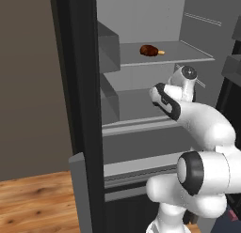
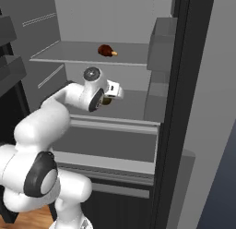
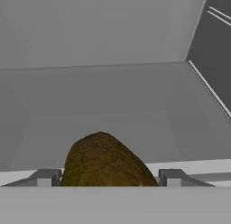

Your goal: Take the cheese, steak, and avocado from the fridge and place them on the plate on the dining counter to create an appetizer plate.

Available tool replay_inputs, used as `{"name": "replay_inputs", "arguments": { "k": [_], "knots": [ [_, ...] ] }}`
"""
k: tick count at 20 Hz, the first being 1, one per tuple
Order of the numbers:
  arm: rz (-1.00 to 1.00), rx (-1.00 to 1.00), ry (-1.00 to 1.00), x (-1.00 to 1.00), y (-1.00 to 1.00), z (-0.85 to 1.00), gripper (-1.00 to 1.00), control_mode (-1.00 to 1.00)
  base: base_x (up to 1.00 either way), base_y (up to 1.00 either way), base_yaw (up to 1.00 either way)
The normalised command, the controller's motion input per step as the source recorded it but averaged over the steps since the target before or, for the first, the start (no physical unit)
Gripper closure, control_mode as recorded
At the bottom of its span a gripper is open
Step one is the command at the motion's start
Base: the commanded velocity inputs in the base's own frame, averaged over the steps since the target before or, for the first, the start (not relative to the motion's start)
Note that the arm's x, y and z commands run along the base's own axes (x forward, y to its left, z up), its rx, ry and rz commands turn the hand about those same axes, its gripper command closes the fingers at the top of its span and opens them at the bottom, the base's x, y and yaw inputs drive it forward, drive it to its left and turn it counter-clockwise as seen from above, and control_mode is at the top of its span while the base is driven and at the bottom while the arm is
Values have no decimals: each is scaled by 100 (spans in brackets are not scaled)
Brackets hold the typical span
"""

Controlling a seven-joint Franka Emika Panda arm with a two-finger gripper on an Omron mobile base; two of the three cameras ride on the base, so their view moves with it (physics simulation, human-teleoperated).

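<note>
Olive-brown and rounded, the avocado (image 3: 106, 160) is held up off the middle shelf of the pale grey-lined, black-framed fridge (image 1: 77, 86), between the gripping fingertips of the gripper (image 3: 106, 177). A reddish-brown drumstick-shaped lump (image 1: 150, 50) rests on the shelf above, farther back.

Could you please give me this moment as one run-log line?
fridge: open | pincer: closed on avocado, held off middle shelf | steak: upper shelf | phase: grasped
</note>
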Motion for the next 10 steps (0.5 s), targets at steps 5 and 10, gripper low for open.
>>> {"name": "replay_inputs", "arguments": {
  "k": [5,10],
  "knots": [
    [-10,0,5,-100,10,52,100,-100,0,0,0],
    [-8,0,7,-100,3,5,100,-100,0,0,0]
  ]
}}
